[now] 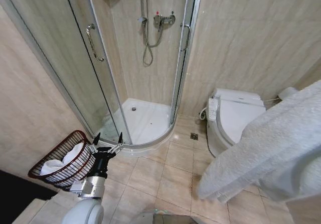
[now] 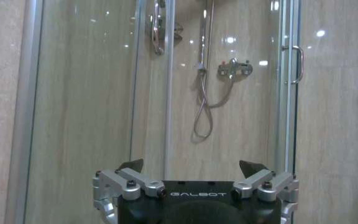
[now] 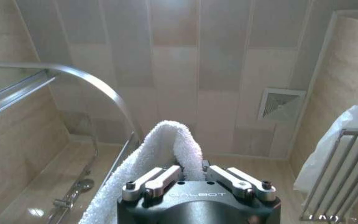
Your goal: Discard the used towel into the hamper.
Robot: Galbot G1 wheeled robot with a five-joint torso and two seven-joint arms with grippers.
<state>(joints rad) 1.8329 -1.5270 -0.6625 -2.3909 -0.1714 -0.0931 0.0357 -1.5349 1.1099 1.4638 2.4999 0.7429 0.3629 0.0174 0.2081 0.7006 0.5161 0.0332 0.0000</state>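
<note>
Partway: towel (image 3: pixel 166 149) clenched in right end effector (image 3: pixel 191 175), held high, not yet discarded. Hamper (image 1: pixel 62 158) low on the left, beside released left end effector (image 1: pixel 108 139).

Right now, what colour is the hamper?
Dark red-brown wire hamper, white cloth inside; clearest in the head view.

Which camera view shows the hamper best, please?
The head view: the hamper sits on the floor by the shower, white cloth already inside, with the open left hand beside it. The wrist views face the shower wall and the ceiling instead.
</note>
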